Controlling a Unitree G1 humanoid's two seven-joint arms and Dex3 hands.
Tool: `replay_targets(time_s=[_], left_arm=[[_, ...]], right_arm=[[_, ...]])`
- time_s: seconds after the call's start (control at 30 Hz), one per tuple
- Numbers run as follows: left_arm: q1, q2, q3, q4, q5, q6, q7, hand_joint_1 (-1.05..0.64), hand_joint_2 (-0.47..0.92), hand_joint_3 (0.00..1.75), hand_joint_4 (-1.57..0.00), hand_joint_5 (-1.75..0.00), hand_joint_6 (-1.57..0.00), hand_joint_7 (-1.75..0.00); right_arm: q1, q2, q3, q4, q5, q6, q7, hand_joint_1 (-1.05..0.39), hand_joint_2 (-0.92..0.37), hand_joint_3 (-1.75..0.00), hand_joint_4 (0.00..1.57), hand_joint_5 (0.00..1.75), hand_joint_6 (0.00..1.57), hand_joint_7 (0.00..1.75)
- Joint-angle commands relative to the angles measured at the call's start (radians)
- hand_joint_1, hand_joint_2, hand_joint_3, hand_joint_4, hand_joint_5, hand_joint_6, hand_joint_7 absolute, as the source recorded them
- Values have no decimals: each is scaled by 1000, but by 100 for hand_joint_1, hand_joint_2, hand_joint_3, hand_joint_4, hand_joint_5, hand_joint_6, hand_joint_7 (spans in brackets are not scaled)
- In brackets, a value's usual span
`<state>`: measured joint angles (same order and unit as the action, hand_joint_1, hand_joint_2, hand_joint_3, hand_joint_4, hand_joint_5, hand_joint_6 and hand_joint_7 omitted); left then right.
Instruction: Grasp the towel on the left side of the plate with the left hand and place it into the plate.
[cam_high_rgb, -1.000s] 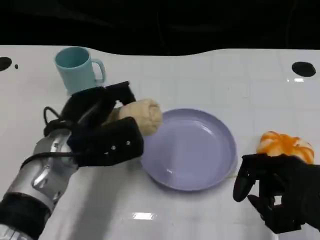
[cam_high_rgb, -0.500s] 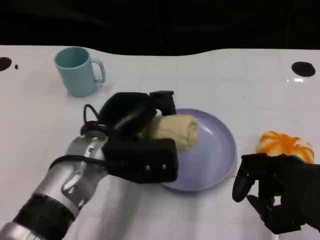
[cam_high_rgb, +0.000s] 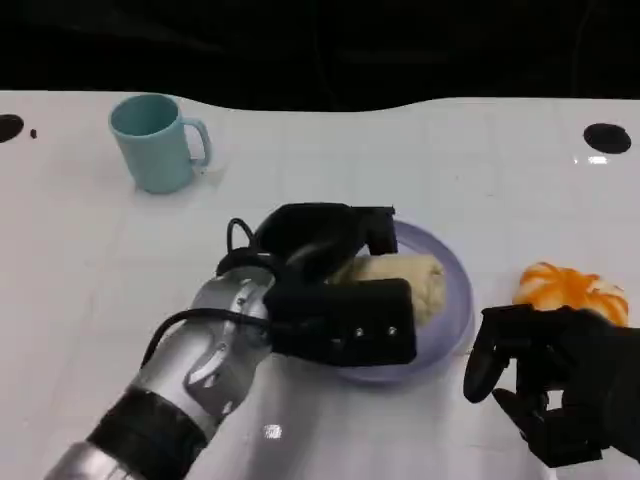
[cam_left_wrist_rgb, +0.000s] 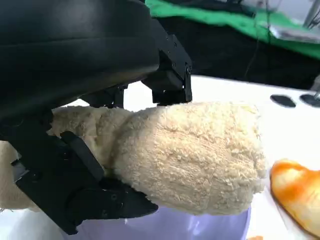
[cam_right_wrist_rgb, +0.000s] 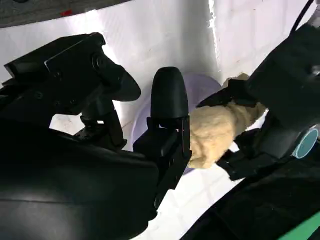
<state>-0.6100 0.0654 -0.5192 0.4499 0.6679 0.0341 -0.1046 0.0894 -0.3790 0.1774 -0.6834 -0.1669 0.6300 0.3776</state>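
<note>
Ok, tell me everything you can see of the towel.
The towel is cream terry cloth with a fluffy looped pile, rolled into a thick cylinder. The left hand grips it, black fingers clamped over one side and under the other, with the rounded free end sticking out past them. It lies roughly level over the purple plate. Whether it rests on the plate or is just above it, I cannot tell. Nothing else touches it.
</note>
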Motion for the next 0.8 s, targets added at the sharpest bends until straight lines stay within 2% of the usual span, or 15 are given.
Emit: replay_targets(time_s=[0.03, 0.07, 0.13, 0.23, 0.37, 0.47, 0.63, 0.8], left_arm=[[-24, 14, -28, -42, 26, 58, -84, -27, 91, 20, -49, -144, -70, -18], [-24, 16, -35, -48, 34, 67, -93, -31, 91, 16, -38, -114, -59, -8], [-23, 20, -44, -57, 48, 76, -97, -36, 92, 12, -28, -75, -47, -2], [-20, 26, -59, -61, 77, 81, -88, -45, 92, 11, -14, -56, -32, 0], [-8, 33, -63, -68, 95, 78, -77, -52, 92, 10, -3, -49, -16, 0], [2, 42, -58, -79, 95, 78, -81, -55, 92, 8, 0, -51, -14, 0], [23, 69, -40, -126, 66, 71, -108, -56, 92, 8, -1, -52, -17, -2], [69, 105, 20, -226, -31, 52, -166, -50, 92, 19, -13, -62, -32, -9]], right_arm=[[-5, -16, 3, -9, -1, 13, 4, -1, -57, -105, 75, 175, 71, 143], [-5, -16, 3, -9, -1, 11, 4, -1, -57, -105, 75, 175, 71, 143], [-4, -16, 2, -8, 0, 10, 4, -1, -57, -105, 75, 175, 71, 143], [-6, -17, 1, -9, 0, 17, 5, -2, -57, -105, 74, 175, 70, 143], [-5, -16, -3, -4, 5, 8, 6, -1, -57, -105, 74, 175, 70, 143], [-8, -20, -1, -4, 2, 11, 7, -2, -57, -105, 74, 175, 70, 143], [-8, -21, 0, 1, 1, 6, 4, -2, -58, -105, 74, 175, 70, 143], [-7, -17, -2, 5, 7, -4, 3, 0, -58, -105, 75, 175, 70, 143]])
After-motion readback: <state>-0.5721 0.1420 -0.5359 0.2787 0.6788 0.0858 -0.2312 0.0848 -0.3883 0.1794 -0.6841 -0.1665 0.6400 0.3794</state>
